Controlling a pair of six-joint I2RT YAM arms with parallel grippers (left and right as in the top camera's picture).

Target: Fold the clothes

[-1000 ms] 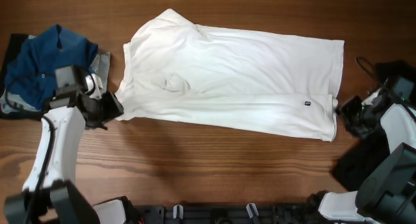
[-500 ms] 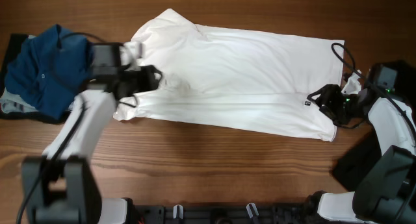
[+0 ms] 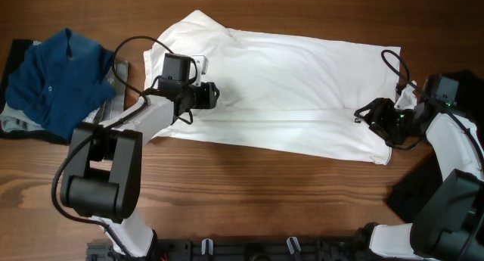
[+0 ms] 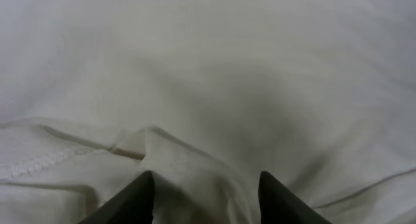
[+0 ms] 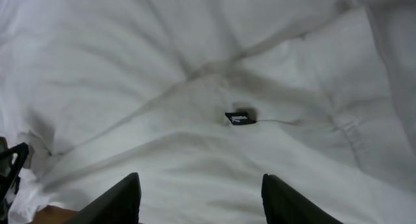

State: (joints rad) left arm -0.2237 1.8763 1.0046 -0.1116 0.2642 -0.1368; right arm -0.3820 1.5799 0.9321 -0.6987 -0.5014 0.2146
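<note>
Currently the white short-sleeved shirt (image 3: 295,79) lies spread flat across the middle of the wooden table (image 3: 249,185), collar end toward my left side, hem toward my right. A lengthwise crease runs across its lower half.

Left hand (image 3: 209,94): positioned over the upper chest area of the shirt, just inside the collar end. In the left wrist view my two fingers (image 4: 133,201) stand spread apart, with a low raised fold of white fabric (image 4: 156,143) lying ahead of the gap between them. A stitched seam (image 4: 39,162) runs to one side of that fold. I cannot tell whether the fingertips press into the cloth; nothing is pinched.

Right hand (image 3: 367,114): positioned over the hem end of the shirt, just beside the small dark label (image 3: 357,120). In the right wrist view the fingers (image 5: 117,201) stand wide apart above the fabric, and the label lies ahead of them, between their lines. Nothing is pinched.

Other items: a blue collared garment (image 3: 57,79) lies crumpled at the far left edge of the table, apart from the shirt. A black garment (image 3: 407,194) lies at the near right edge, partly hidden by my right arm.
</note>
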